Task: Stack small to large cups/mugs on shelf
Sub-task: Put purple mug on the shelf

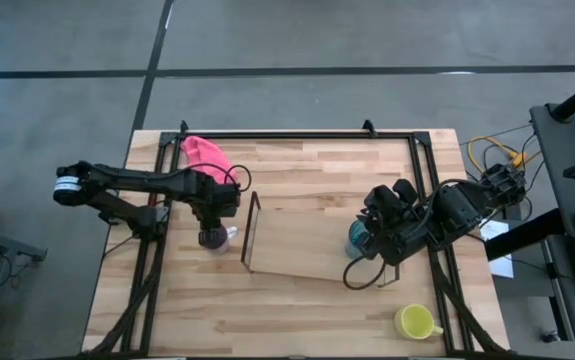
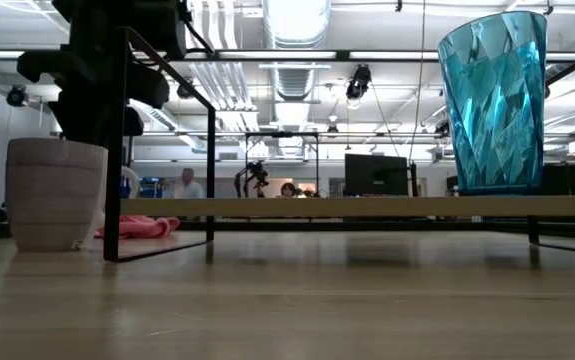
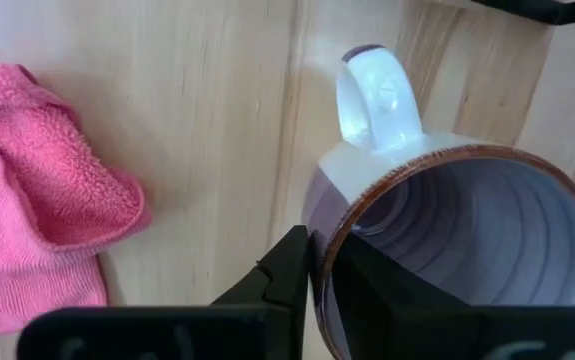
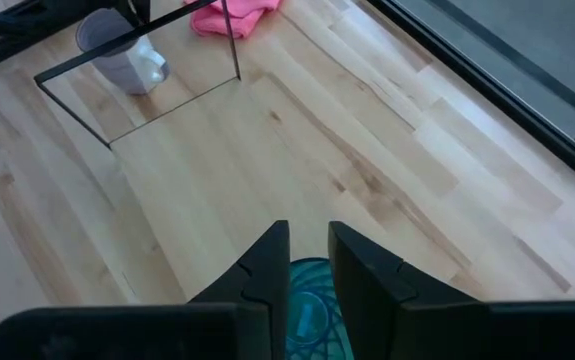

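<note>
Glazed purple mug (image 3: 447, 250), ribbed inside, rim pinched by left gripper (image 3: 322, 285). Faceted teal tumbler (image 2: 494, 100) on clear shelf (image 2: 367, 207), right gripper (image 4: 307, 265) clamping its rim.

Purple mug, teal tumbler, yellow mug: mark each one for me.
purple mug (image 3: 447, 240): left wrist view, on the inner wall below the rim.
teal tumbler (image 2: 494, 100): low view, on the faceted side wall.
yellow mug (image 1: 412, 321): high view, on the open top of the cup.

tumbler (image 1: 358, 238) on shelf (image 1: 297, 243) right end | mug (image 1: 214, 238) just left of shelf | cloth (image 1: 203, 153) behind mug
</note>
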Tool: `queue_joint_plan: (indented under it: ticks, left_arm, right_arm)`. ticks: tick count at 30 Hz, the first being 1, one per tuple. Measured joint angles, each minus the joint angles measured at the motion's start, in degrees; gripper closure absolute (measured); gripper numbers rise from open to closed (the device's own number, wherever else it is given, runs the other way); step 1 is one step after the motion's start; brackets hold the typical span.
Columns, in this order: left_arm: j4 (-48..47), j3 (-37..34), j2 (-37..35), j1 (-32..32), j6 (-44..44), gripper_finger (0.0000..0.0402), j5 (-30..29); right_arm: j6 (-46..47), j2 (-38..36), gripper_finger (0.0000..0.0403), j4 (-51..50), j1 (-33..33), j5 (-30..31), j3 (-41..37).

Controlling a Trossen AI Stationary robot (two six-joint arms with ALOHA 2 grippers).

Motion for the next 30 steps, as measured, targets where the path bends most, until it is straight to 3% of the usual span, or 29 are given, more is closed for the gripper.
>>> queue_joint_plan:
  ticks: [7, 11, 21, 30]
  left_arm:
    - [1.9, -2.8, 0.0, 0.0, -3.5, 0.0370, -0.1]
    - [2.3, -3.1, 0.0, 0.0, -5.7, 0.0390, -0.4]
    - [1.3, 0.4, -0.2, -0.1, -5.6, 0.0399, -0.3]
    - [-16.0, 11.6, -0.3, -0.1, -4.0, 0.0400, -2.2]
  right_arm:
    - [0.0, 0.0, 0.0335, 0.0, 0.0, 0.0, 0.0]
    - [0.0, 0.0, 0.0335, 0.0, 0.0, 0.0, 0.0]
    - [0.0, 0.0, 0.0335, 0.0, 0.0, 0.0, 0.0]
    - [-0.2, 0.0, 0.0335, 0.0, 0.0, 0.0, 0.0]
